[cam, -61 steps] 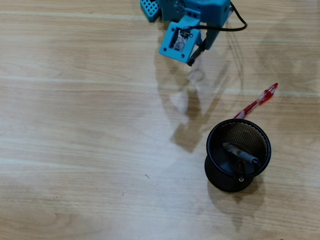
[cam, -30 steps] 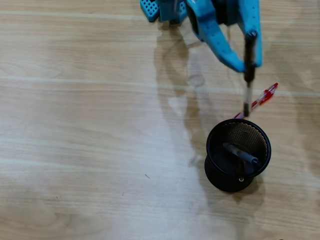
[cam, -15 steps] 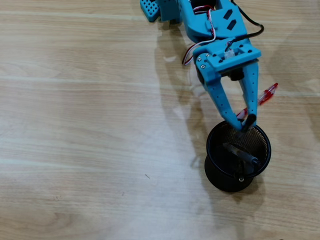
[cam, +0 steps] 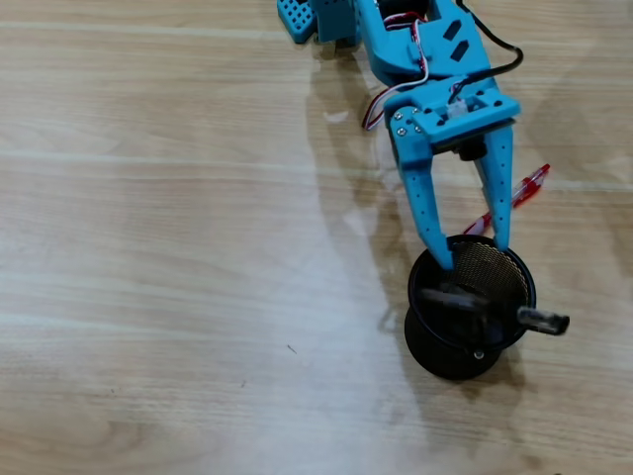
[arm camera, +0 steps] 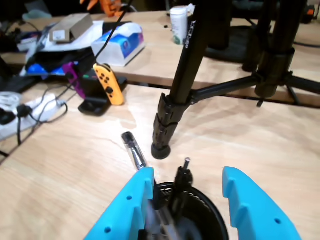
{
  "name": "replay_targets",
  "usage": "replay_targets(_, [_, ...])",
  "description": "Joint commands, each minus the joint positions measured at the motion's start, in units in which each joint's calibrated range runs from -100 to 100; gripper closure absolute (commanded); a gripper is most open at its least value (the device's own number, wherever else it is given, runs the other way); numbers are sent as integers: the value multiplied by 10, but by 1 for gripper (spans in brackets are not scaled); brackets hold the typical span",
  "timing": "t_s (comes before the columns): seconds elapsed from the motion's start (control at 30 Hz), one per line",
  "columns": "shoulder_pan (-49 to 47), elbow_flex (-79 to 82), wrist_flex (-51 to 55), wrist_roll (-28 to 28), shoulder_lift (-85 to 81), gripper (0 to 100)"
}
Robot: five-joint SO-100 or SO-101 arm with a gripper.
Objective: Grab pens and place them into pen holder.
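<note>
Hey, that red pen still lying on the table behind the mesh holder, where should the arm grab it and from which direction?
Grip the red pen on its upper, redder half, coming straight down with the jaws across the barrel. In the overhead view it lies flat and slanted, its middle hidden behind the gripper and its lower end close to the pen holder. The far end is probably clearer of the rim.

The overhead view looks straight down on the wooden tabletop (cam: pixel 178 257) from well above the pen holder (cam: pixel 472 307). The wrist view, riding close behind the gripper (arm camera: pixel 187 180), faces forward and slightly down across the pen holder (arm camera: pixel 187 220) toward a tripod (arm camera: pixel 172 100) beyond. Both views share the holder.
</note>
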Motion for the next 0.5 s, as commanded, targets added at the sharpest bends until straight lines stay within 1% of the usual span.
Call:
replay_targets(0.0, [-3, -4, -4, 21, -10, 84])
replay_targets(0.1, [-8, -2, 0, 28, -28, 85])
replay_targets(0.23, [-16, -14, 82, 84, -68, 97])
replay_targets(0.27, [-18, -19, 113, 99, -82, 98])
replay_targets(0.37, [-30, -35, 215, 151, -117, 97])
replay_targets(0.47, [-52, -56, 298, 223, -144, 97])
